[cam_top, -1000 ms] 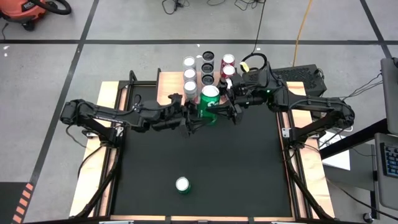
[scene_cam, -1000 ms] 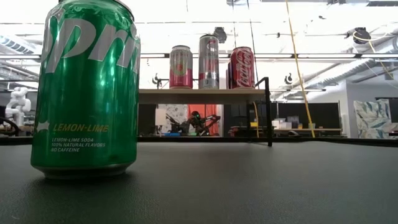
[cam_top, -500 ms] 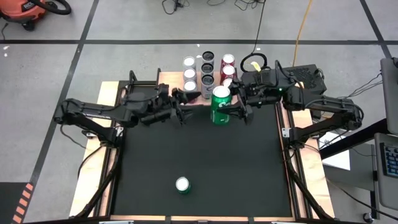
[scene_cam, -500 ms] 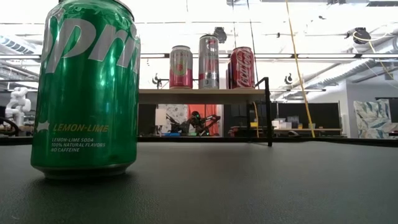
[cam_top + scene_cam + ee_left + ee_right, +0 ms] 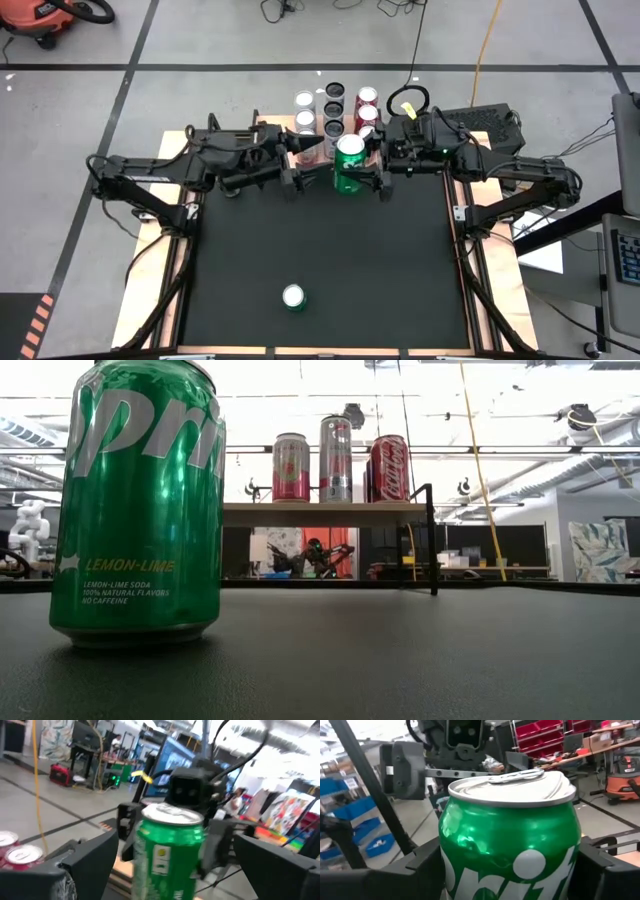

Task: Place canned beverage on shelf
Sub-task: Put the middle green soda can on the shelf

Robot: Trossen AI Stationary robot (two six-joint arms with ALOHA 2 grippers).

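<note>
A green can (image 5: 349, 165) is clamped between the right gripper (image 5: 364, 172)'s fingers at the shelf (image 5: 275, 140)'s front edge; the left gripper (image 5: 293, 166) is spread wide, empty, just beside. Another green can (image 5: 293, 296) is set on the black table (image 5: 400, 270). Grey floor (image 5: 200, 40) is crossed by black tape.

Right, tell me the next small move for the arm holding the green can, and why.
Probably carry it a little farther over the shelf and lower it onto a bare part of the wood. The right gripper holds the green can upright at the shelf's near edge, beside the standing cans. The left gripper is open and apart from it.
</note>
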